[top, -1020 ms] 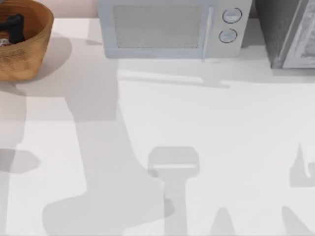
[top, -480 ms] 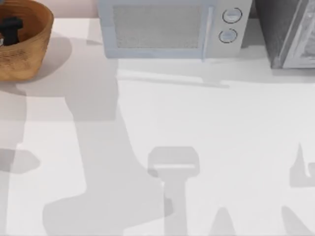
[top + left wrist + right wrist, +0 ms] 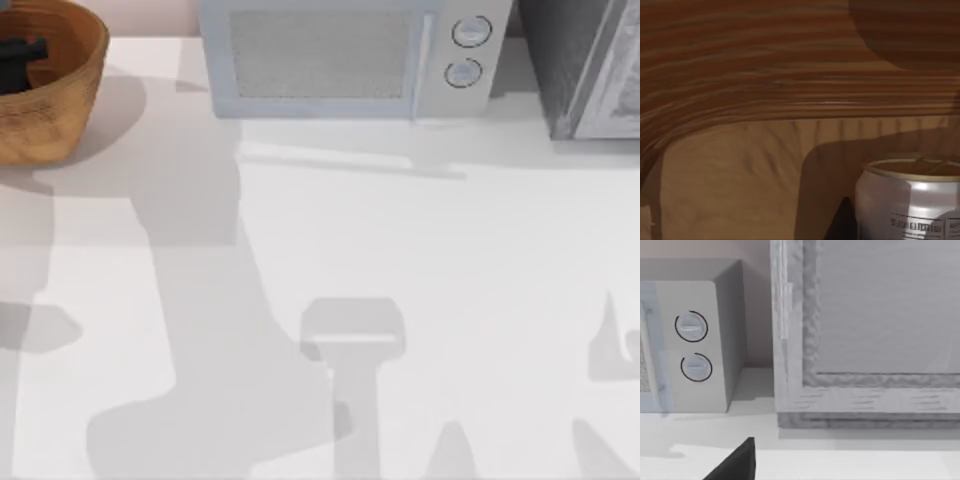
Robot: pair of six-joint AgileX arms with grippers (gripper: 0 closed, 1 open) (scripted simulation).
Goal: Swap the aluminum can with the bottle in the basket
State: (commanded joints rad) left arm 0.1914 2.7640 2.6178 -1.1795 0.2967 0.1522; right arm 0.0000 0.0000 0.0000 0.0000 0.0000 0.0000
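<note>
Left claw (image 3: 18, 55) sits inside the basket (image 3: 70, 95); you cannot tell its grip. Beside it stands the can (image 3: 910, 200): rigid, light, slick. Take its mid-body.

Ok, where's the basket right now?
The basket sits at the table's far left corner in the top view, left of the microwave, with the left end effector down inside it; the left wrist view shows its ribbed inner wall beside the can.
</note>
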